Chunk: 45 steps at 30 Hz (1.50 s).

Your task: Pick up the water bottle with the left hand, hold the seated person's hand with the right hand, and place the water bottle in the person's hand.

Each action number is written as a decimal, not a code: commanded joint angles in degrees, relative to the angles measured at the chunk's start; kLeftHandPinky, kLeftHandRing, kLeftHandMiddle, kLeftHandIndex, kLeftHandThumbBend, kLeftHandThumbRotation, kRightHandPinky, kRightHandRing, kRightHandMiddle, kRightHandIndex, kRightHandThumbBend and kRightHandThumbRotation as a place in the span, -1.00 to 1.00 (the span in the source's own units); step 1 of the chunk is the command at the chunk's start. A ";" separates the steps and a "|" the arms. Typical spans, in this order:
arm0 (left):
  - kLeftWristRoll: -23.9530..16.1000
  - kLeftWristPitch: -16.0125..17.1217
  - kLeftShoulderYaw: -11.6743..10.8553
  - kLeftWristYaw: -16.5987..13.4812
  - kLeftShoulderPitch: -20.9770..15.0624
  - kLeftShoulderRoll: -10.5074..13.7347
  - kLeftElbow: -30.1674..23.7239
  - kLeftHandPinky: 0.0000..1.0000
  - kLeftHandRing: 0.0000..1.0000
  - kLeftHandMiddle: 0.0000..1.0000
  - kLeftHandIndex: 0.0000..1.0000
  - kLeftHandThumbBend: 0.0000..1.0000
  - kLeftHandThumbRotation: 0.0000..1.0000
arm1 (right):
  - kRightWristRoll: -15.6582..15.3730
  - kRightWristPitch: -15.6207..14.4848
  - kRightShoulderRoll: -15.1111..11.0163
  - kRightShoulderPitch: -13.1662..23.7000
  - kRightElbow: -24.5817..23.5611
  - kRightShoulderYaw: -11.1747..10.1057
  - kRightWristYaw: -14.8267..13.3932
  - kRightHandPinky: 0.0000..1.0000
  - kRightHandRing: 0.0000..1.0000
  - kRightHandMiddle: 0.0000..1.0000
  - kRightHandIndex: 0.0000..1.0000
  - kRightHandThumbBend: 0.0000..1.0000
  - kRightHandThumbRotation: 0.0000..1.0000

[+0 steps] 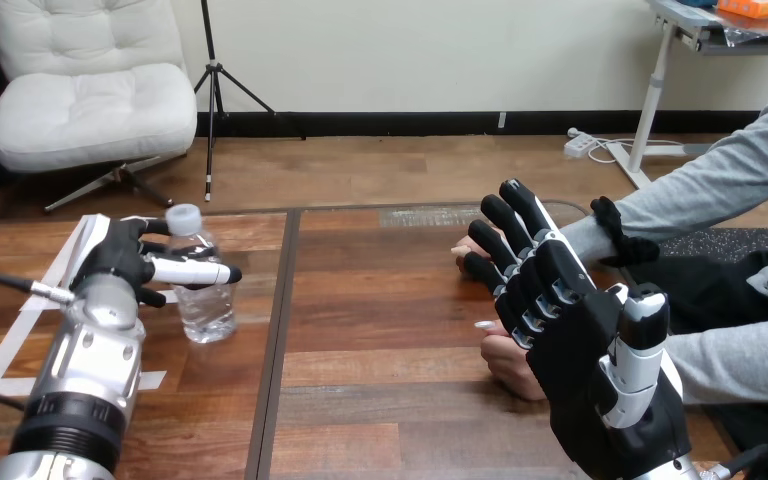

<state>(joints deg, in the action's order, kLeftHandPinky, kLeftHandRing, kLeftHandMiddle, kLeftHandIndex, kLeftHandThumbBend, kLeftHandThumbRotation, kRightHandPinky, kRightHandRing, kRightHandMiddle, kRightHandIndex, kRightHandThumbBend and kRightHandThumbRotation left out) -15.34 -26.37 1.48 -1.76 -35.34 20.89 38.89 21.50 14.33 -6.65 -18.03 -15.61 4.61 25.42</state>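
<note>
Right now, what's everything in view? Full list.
table: 1, brown wood, across the view
bottle: 1, clear with a white cap, upright on the table's left part
tape: a few strips, white, on the table's left part
person's far hand: 1, over the table's right part, partly behind the right hand's fingers
person's near hand: 1, over the table's right part, partly behind the right hand
left hand: 1, black and white, closing round the bottle, thumb across its front
right hand: 1, black and white, fingers straight, in front of the person's two hands; I cannot tell if they touch
</note>
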 commanded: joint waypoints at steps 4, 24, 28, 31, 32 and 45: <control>-3.43 -1.85 2.06 -0.81 -1.74 1.68 -6.59 -0.16 0.06 0.21 0.39 0.76 -0.98 | 0.37 1.58 0.63 1.81 -1.42 -0.50 0.19 0.99 1.00 1.00 1.00 1.00 1.00; -2.59 3.83 -1.18 -6.22 1.73 0.23 -9.23 -0.30 -0.19 -0.09 -0.04 0.50 -1.00 | 0.86 1.43 0.67 1.87 -1.39 -0.59 0.37 1.00 1.00 1.00 0.99 1.00 1.00; -2.41 4.50 -1.44 -6.60 2.05 0.23 -9.37 -0.30 -0.19 -0.08 -0.05 0.51 -1.00 | 0.74 1.42 0.57 1.87 -1.40 -0.59 0.41 1.00 1.00 1.00 0.99 1.00 1.00; -2.39 4.78 -1.50 -6.77 2.28 0.27 -9.67 -0.30 -0.19 -0.08 -0.06 0.51 -1.00 | 0.67 1.40 0.62 1.85 -1.41 -0.59 0.30 1.00 1.00 1.00 0.99 1.00 1.00; -2.35 4.76 -1.55 -6.75 2.33 0.30 -9.76 -0.30 -0.19 -0.08 -0.06 0.51 -1.00 | 0.63 1.31 0.61 1.82 -1.46 -0.58 0.24 1.00 1.00 1.00 0.99 1.00 1.00; -2.02 6.54 -2.12 -7.70 3.34 0.15 -10.94 -0.26 -0.16 -0.07 -0.06 0.52 -1.00 | 0.50 1.31 0.56 1.76 -1.48 -0.56 0.22 1.00 1.00 1.00 1.00 1.00 1.00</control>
<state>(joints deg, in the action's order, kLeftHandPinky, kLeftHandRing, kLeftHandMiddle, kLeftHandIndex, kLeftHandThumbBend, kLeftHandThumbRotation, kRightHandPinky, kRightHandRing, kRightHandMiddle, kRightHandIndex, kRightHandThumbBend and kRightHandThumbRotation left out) -17.54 -22.38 0.08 -8.03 -31.01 20.88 31.66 21.65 14.35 -6.64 -18.03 -15.61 4.42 25.45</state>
